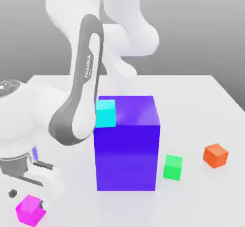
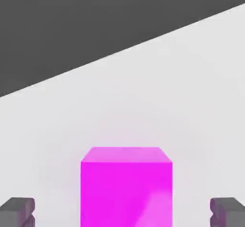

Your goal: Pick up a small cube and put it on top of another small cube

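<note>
Magenta cube (image 2: 126, 188) between spread fingers (image 2: 19, 210).

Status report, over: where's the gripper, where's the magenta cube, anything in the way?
Gripper open, fingers either side of magenta cube, not touching. Cube on the table, exterior view's lower left. Large blue block stands between it and green cube.

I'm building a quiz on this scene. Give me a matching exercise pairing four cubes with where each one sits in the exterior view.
Things:
1. magenta cube
2. cyan cube
3. green cube
4. orange cube

Places:
A. on the table, farthest toward the exterior view's right
B. between the open gripper's fingers
C. on the table, just right of the blue block in the exterior view
D. at the blue block's upper left edge

Pairs: 1-B, 2-D, 3-C, 4-A
</note>
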Robot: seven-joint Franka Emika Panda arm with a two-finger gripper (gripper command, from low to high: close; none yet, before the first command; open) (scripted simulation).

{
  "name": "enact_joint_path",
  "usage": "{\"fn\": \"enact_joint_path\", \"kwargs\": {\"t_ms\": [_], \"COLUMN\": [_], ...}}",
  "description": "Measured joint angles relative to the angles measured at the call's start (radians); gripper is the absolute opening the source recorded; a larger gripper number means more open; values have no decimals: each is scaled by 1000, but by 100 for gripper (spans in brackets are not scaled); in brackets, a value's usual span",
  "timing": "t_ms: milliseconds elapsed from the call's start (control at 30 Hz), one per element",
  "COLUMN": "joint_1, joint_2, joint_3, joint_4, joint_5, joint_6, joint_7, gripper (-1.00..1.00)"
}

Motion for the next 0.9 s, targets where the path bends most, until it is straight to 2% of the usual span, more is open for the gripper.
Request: {"fn": "enact_joint_path", "kwargs": {"t_ms": [200,367,533,700,900], "joint_1": [-5,60,97,175,370], "joint_2": [9,-133,-282,-405,-556], "joint_3": [7,-78,49,151,243], "joint_4": [3,-33,-19,-139,-306], "joint_5": [6,-89,-2,-73,-161], "joint_6": [6,-96,-126,-135,-133], "joint_7": [-4,66,-107,-313,-583], "gripper": [-100,-100,-100,-100,-100]}}
